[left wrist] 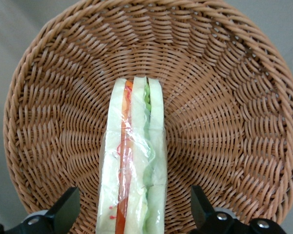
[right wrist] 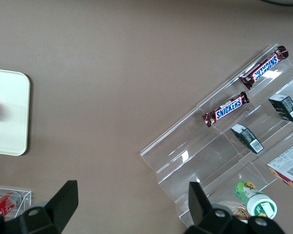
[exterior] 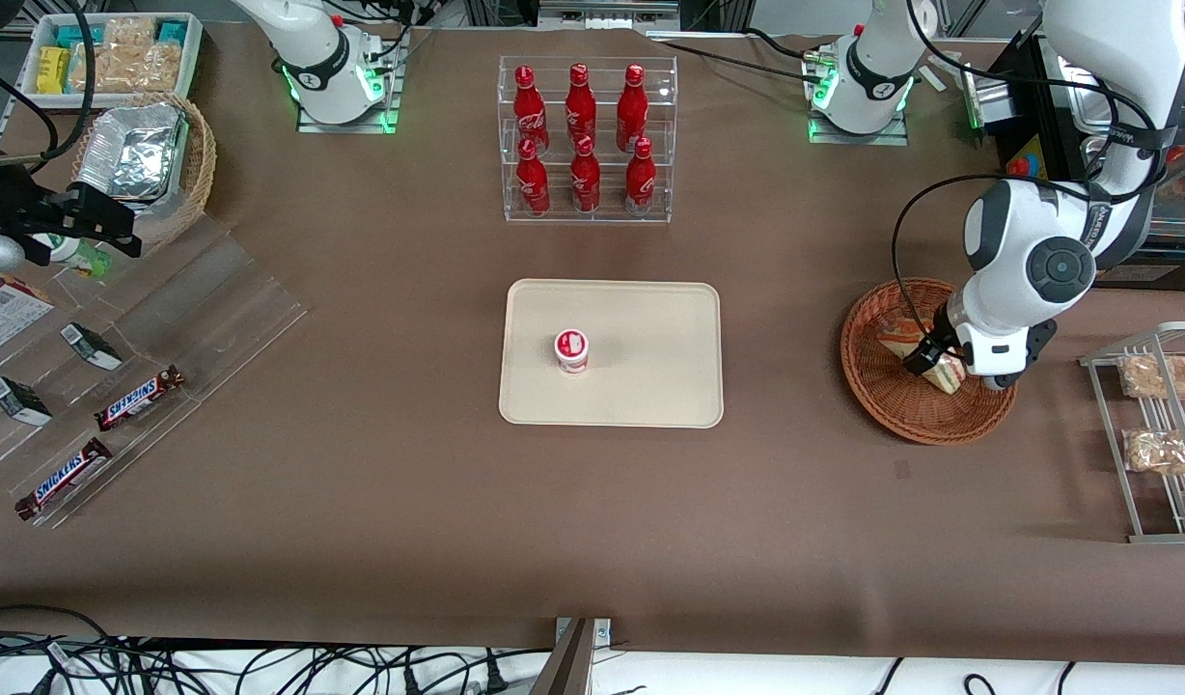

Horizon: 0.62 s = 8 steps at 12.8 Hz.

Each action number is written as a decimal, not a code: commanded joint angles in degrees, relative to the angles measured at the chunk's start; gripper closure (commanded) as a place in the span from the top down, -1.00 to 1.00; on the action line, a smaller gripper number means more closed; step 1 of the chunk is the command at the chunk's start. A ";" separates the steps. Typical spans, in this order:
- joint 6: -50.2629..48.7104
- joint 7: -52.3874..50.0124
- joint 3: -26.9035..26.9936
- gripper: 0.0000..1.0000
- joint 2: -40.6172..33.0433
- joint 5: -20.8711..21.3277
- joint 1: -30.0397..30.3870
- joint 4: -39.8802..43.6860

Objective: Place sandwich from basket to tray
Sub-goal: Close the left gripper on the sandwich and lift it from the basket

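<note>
The sandwich point(exterior: 948, 375), a wrapped wedge of white bread with red and green filling, lies in the reddish-brown wicker basket point(exterior: 901, 410) toward the working arm's end of the table. My left gripper point(exterior: 930, 365) is above the basket, open. In the left wrist view the sandwich point(left wrist: 136, 161) runs between the two dark fingertips point(left wrist: 66, 209), with a gap on each side, and the basket point(left wrist: 224, 97) weave fills the background. The cream tray point(exterior: 650, 309) lies mid-table, apart from the basket.
A small red-and-white cup point(exterior: 571, 349) stands on the tray. A clear rack of red bottles point(exterior: 585, 140) stands farther from the front camera than the tray. A wire rack of bagged snacks point(exterior: 1157, 430) stands beside the basket. Snickers bars point(exterior: 139, 398) lie on a clear display toward the parked arm's end.
</note>
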 commanded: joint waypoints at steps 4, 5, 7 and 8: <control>0.65 -1.64 -0.48 0.58 -1.60 2.42 0.37 -1.88; 0.56 -1.65 -0.48 0.30 -1.68 2.42 0.37 -1.88; 0.39 -1.73 -0.48 -0.10 -1.60 2.42 0.37 -1.79; 0.21 -1.65 -0.48 -0.12 -1.60 2.42 0.37 -1.62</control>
